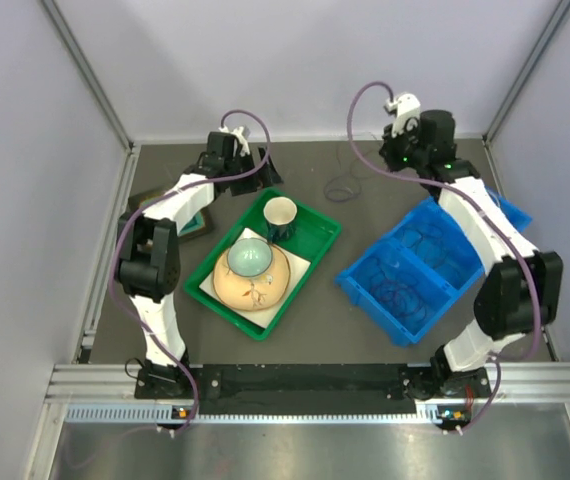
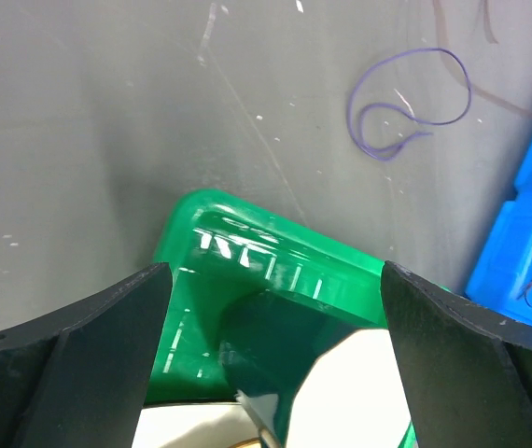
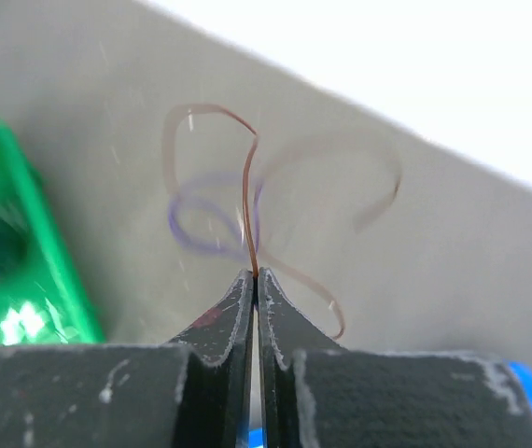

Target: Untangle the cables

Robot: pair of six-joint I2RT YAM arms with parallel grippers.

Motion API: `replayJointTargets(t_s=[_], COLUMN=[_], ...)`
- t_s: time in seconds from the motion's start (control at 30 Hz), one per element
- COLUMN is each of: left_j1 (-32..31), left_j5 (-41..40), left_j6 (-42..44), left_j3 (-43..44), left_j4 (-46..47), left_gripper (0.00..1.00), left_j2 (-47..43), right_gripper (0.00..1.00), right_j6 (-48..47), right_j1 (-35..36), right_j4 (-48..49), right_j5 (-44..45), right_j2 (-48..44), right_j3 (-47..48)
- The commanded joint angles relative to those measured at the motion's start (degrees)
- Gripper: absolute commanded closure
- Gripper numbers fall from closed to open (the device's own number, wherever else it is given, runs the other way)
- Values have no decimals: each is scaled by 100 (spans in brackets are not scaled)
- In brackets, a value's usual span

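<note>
The right wrist view alone shows the right gripper (image 3: 257, 277) pinched on a thin brown wire (image 3: 246, 187); left gripper (image 2: 275, 271) gapes empty over green plastic tray (image 2: 212, 211); blue plastic bin (image 1: 357, 283) holds dark wire coils (image 1: 402, 297)

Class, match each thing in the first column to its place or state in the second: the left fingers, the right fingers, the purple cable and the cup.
Column A
1. left fingers
2. right fingers
3. purple cable
4. cup

Column B
a. standing in the green tray
b. shut on the brown cable
c. wide open, holding nothing
d. lying on the table

Pairs: 1-c, 2-b, 3-d, 4-a
</note>
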Motion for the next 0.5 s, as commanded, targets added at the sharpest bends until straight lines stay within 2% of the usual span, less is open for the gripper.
replayJointTargets(t_s=[0.0,0.2,0.47], left_j1=[-125,-178,-266], left_j5=[266,398,521], left_j6=[-85,-199,-156], left_j3=[76,23,102], left_j4=[260,304,242], left_gripper=[1,1,1], left_j2=[-155,-190,-164], right_gripper=[100,100,100], right_j6=[511,740,766], right_j1=[14,14,14], right_j4=[354,398,372], right_j5=[9,562,1125], right_j2=[-1009,-1949,-3092], right_j3=[537,1039,934])
